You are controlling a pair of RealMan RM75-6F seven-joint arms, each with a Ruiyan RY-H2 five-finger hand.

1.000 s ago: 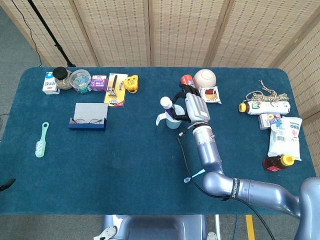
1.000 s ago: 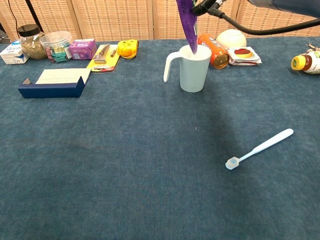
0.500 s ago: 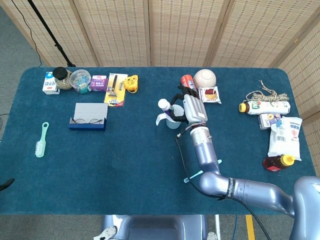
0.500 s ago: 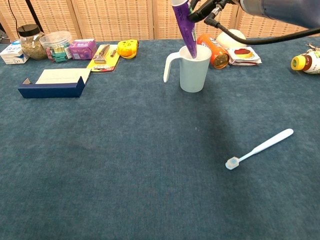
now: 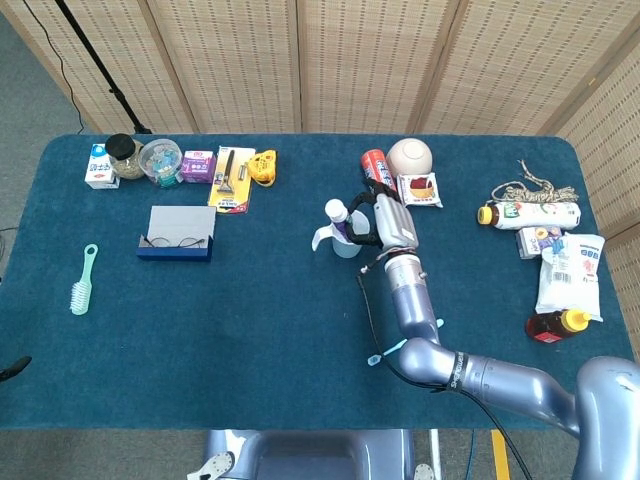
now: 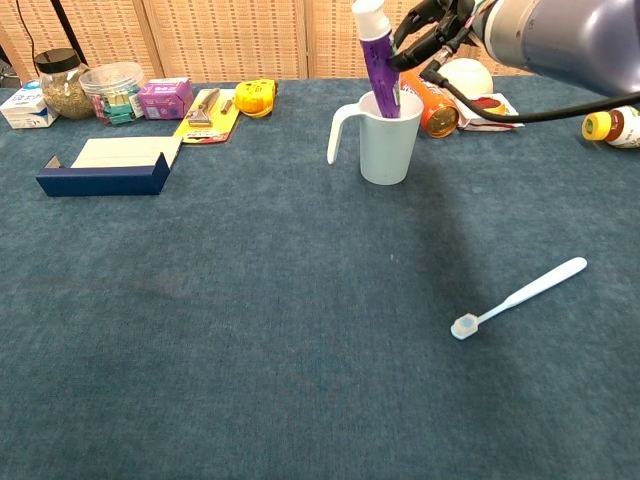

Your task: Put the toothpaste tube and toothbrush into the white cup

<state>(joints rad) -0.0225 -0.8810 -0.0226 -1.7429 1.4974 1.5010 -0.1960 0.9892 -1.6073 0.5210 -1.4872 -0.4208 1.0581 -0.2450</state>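
The white cup (image 5: 342, 246) (image 6: 388, 142) stands behind the table's middle, handle to the left. A purple toothpaste tube (image 5: 337, 214) (image 6: 378, 62) stands in it, white cap up, leaning slightly left. My right hand (image 5: 388, 222) (image 6: 436, 28) is just right of the cup, and its dark fingers still hold the tube's upper part. The pale blue toothbrush (image 6: 520, 297) (image 5: 392, 350) lies flat on the blue cloth nearer me, partly hidden under my right arm in the head view. Of my left hand only a dark fingertip shows, at the head view's left edge.
An orange can (image 6: 431, 108), a cream bowl (image 5: 410, 155) and a snack packet (image 6: 487, 108) sit close behind the cup. A navy box with glasses (image 5: 178, 232) lies to the left, a green brush (image 5: 82, 280) far left, bottles and packets (image 5: 565, 270) far right.
My right hand has lowered the toothpaste tube deeper into the cup, and the tube has come more upright. The toothbrush has not moved.
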